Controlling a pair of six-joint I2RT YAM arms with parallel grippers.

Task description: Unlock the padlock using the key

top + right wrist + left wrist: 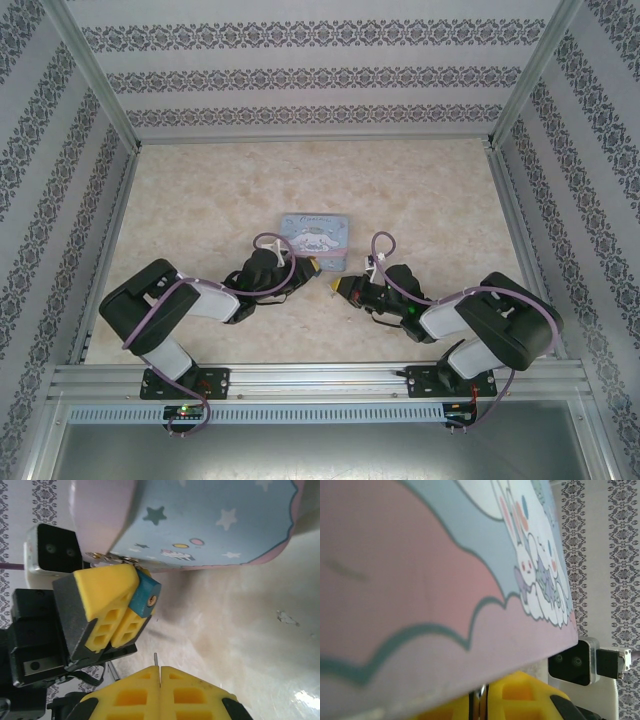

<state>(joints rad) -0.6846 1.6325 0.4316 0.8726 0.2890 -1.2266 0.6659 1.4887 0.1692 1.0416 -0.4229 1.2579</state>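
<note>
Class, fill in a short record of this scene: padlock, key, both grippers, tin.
padlock: teal, clamped in left gripper, by the tin edge
keyhole: showing, empty
key: thin tip sticking out of right gripper, apart from padlock
left gripper: shut on padlock
right gripper: shut on key
tin: pale blue, cartoon print, on table

The black, rounded left arm [160, 310] at seven o'clock overhead and its twin right arm [500, 325] at five o'clock each carry a looping purple cable [270, 237]. Their lower links [176, 358] are white. Yellow plastic fingers [107, 605] with square hollow pockets sit on black screwed mounts [35, 630].
</note>
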